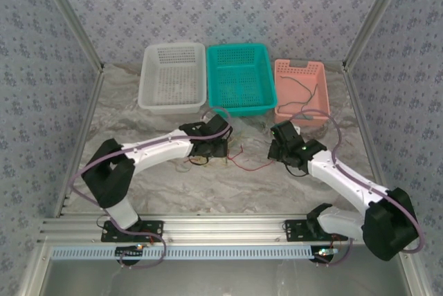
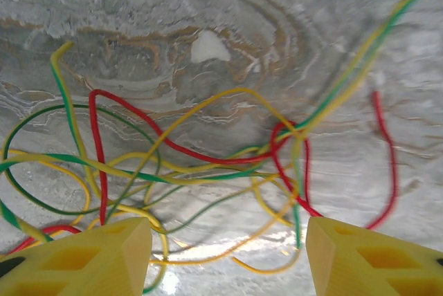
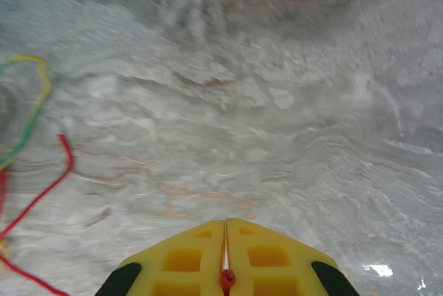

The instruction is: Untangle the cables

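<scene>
The left hand [image 2: 225, 230] hovers directly over the tangle of thin yellow, green and red flexible cables [image 2: 208, 164]. Its yellow plastic fingers [image 2: 104, 258] stand apart and grip nothing. The tangle lies on the grey marbled desk [image 1: 173, 185] (centre, between both arms, in front of the teal perforated plastic basket [image 1: 240, 78]). The right hand [image 3: 225, 230] has its fingers pressed together, clamped on one red strand [image 3: 225, 281] at the seam. More red and yellow-green cable lies on the desk to its left.
</scene>
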You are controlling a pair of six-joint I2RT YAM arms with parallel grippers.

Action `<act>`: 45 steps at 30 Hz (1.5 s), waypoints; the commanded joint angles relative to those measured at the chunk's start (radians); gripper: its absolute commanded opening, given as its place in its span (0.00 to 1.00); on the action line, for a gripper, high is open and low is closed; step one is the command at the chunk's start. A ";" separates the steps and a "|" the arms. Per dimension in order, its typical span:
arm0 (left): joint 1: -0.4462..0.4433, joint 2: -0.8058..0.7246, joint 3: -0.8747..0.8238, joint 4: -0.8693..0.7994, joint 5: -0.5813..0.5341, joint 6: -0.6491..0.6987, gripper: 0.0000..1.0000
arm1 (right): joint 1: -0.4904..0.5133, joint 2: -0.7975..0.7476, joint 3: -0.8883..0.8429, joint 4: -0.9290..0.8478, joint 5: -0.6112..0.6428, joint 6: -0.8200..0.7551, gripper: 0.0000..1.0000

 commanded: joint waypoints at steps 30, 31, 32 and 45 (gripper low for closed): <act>-0.004 0.036 -0.256 0.323 -0.010 -0.181 0.20 | 0.321 0.401 0.100 0.409 -0.002 0.480 0.47; -0.004 0.037 -0.256 0.324 -0.009 -0.181 0.19 | 0.321 0.405 0.096 0.422 -0.007 0.486 0.47; -0.004 0.038 -0.257 0.326 -0.009 -0.180 0.17 | 0.320 0.410 0.092 0.430 -0.009 0.495 0.47; 0.001 0.048 -0.251 0.308 -0.037 -0.186 0.06 | 0.304 0.491 0.110 0.432 0.004 0.506 0.01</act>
